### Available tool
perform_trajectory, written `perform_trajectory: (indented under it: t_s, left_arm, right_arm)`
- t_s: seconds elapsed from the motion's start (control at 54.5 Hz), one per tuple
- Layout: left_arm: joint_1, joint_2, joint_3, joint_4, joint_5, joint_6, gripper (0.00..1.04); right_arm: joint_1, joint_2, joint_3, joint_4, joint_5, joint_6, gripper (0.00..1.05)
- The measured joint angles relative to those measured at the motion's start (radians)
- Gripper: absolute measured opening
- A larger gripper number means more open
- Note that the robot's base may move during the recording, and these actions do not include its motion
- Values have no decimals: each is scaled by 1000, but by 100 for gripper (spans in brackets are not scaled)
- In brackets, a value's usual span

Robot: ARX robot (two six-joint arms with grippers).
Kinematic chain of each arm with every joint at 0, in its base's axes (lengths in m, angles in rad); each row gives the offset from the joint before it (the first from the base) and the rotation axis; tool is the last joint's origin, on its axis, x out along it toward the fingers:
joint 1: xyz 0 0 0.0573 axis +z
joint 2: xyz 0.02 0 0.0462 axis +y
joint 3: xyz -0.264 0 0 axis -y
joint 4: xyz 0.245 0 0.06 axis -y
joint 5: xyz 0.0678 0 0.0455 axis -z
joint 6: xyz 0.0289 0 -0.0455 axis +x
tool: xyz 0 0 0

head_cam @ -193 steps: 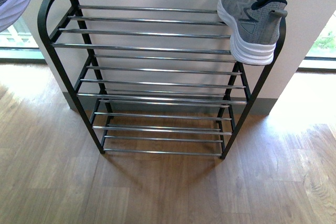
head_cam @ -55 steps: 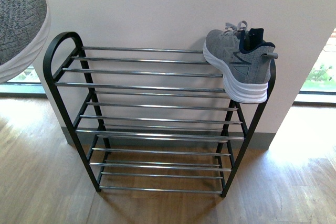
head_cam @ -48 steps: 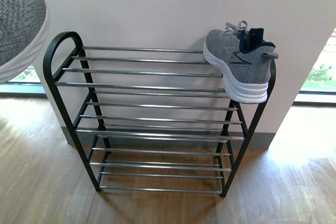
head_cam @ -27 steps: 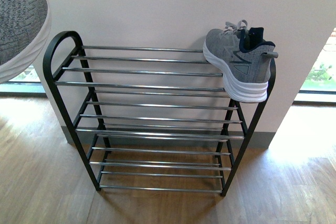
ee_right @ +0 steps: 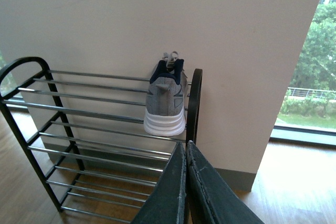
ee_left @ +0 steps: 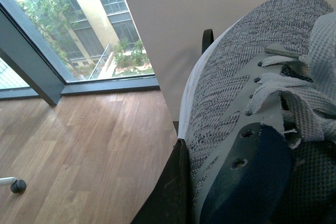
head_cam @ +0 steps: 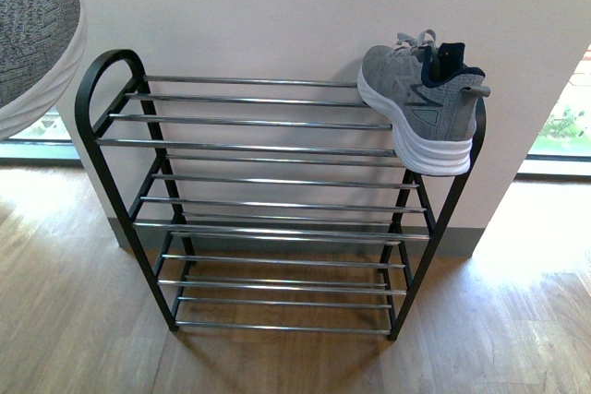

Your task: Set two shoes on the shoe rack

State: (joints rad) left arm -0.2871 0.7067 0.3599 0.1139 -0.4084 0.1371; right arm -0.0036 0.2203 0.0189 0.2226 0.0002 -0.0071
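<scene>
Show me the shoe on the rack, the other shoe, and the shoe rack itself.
shoe on the rack (head_cam: 411, 99), front view, grey side panel.
other shoe (ee_left: 226, 87), left wrist view, grey knit upper.
shoe rack (ee_right: 193, 103), right wrist view, black end frame beside the shoe.

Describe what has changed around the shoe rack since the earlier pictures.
The right end effector let go of the first shoe and drew back; it is now shut and empty. That shoe stays on the top tier of the shoe rack, at its right end. The second shoe stays held up at the left.
</scene>
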Motion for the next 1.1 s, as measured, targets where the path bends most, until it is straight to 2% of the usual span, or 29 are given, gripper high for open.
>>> perform_trajectory:
  t_s: [0.183,0.238,0.293,0.715,0.752,0.862,0.935,0.99,1.1]
  left_arm:
    - [0,0,0,0,0,0,2]
    - [0,0,0,0,0,0,2]
    - [0,0,0,0,0,0,2]
    - [0,0,0,0,0,0,2]
    - [0,0,0,0,0,0,2]
    - [3,2,5,-21,7,-34,2]
    - [51,54,56,-112,97,-246,2]
    - [72,176,128,-103,164,-473,2]
    - [42,342,233,-37,188,-668,2]
  right_arm:
    - [0,-55,0,-56,0,0,2]
    - [0,-137,0,-171,-2,0,2]
    - [0,-189,0,-211,0,0,2]
    - [2,-214,0,-221,0,0,2]
    - [2,-214,0,-221,0,0,6]
    - [2,-214,0,-221,0,0,31]
    - [2,-214,0,-221,0,0,45]
    - [2,-214,0,-221,0,0,59]
    - [2,-214,0,-221,0,0,75]
